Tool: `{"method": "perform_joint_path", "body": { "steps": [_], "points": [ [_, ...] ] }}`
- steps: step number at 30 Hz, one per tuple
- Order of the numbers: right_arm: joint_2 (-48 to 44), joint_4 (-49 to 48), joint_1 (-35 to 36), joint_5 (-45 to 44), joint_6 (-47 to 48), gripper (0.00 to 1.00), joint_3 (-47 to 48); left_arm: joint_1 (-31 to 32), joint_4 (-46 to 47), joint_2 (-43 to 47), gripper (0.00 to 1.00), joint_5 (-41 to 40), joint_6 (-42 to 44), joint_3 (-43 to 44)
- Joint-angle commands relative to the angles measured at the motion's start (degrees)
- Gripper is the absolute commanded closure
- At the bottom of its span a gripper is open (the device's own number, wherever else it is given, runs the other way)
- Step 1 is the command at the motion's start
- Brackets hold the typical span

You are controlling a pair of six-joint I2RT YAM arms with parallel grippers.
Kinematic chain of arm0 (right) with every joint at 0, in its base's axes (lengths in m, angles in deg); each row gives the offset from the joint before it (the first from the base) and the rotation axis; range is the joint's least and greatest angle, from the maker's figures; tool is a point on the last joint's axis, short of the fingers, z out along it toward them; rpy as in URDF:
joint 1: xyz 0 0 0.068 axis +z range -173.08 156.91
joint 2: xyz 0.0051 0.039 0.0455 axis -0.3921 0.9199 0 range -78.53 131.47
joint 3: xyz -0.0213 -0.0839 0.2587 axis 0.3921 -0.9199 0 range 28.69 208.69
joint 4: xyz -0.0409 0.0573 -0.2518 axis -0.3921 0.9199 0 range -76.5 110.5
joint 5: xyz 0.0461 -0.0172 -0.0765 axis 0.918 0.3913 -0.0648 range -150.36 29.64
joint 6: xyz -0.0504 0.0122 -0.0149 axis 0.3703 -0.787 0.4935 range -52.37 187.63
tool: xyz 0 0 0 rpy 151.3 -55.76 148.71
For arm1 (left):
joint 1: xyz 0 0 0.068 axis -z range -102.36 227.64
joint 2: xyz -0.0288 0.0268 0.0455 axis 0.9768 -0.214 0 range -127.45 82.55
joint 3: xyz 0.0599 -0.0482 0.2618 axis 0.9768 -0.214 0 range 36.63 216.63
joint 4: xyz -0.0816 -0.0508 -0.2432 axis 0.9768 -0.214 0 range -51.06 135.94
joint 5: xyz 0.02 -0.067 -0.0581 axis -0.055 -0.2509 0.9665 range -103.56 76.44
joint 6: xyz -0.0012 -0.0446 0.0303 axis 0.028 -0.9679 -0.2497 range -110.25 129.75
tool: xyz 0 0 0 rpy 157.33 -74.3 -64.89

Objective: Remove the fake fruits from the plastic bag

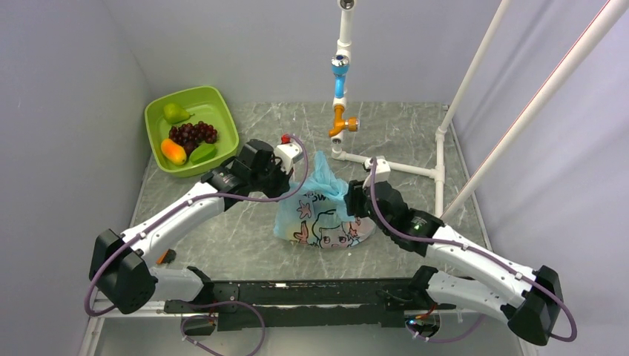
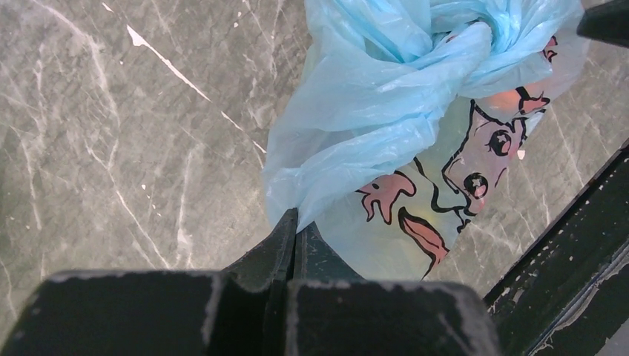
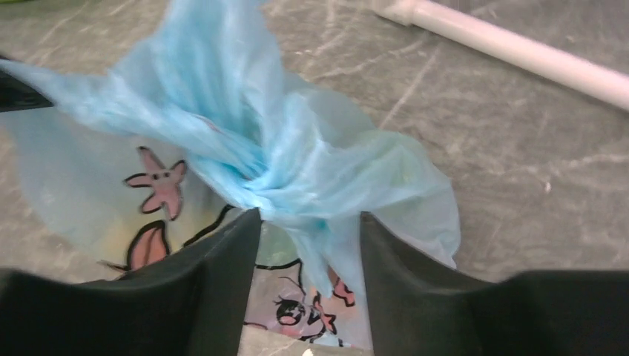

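Note:
The light-blue plastic bag (image 1: 323, 215) with its cartoon print lies mid-table, its top twisted into a bunch. My left gripper (image 1: 297, 178) is at the bag's upper left; in the left wrist view it (image 2: 298, 219) is shut on a pinch of the bag's (image 2: 371, 111) film. My right gripper (image 1: 348, 196) is at the bag's right side. In the right wrist view it (image 3: 308, 215) is open, with the twisted film (image 3: 245, 133) hanging loose between the fingers. No fruit shows clearly through the bag. An orange-yellow fruit (image 1: 173, 151) and a green one (image 1: 202, 153) lie in the tub.
The lime-green tub (image 1: 226, 119) stands at the back left and also holds a pear (image 1: 175, 113) and a grape bunch (image 1: 193, 133). A white pipe frame (image 1: 400, 167) with an orange and blue fitting (image 1: 340, 122) runs behind and right of the bag; the pipe (image 3: 519, 52) shows in the right wrist view.

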Motion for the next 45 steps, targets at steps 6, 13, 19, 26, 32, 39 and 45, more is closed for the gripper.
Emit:
{"method": "perform_joint_path", "body": {
  "steps": [6,13,19,26,32,39,45],
  "points": [
    [1.6,3.0,7.6,8.8,11.8,0.23,8.6,-0.3,3.4,2.9,1.00,4.6,-0.2,-0.4],
    [13.9,9.1,15.2,-8.4,16.1,0.34,18.0,-0.3,3.8,3.1,1.00,4.4,0.2,-0.9],
    [19.5,8.1,16.5,-16.9,20.5,0.54,19.4,-0.4,3.5,3.0,1.00,3.9,0.3,-0.7],
    [25.5,6.6,17.9,-22.6,22.6,0.58,21.2,-0.3,3.5,2.9,1.00,4.1,0.3,-0.7],
    [26.9,1.3,18.0,-24.0,22.3,0.58,18.5,-0.3,3.5,3.0,1.00,4.0,0.3,-0.8],
    [20.9,-14.0,17.8,-19.0,25.2,0.55,8.0,-0.3,3.9,3.3,1.00,4.1,0.3,-1.0],
    [20.3,-19.2,15.5,-18.0,25.9,0.55,5.1,-0.4,3.7,2.9,1.00,4.2,0.4,-0.7]
  ]
}}
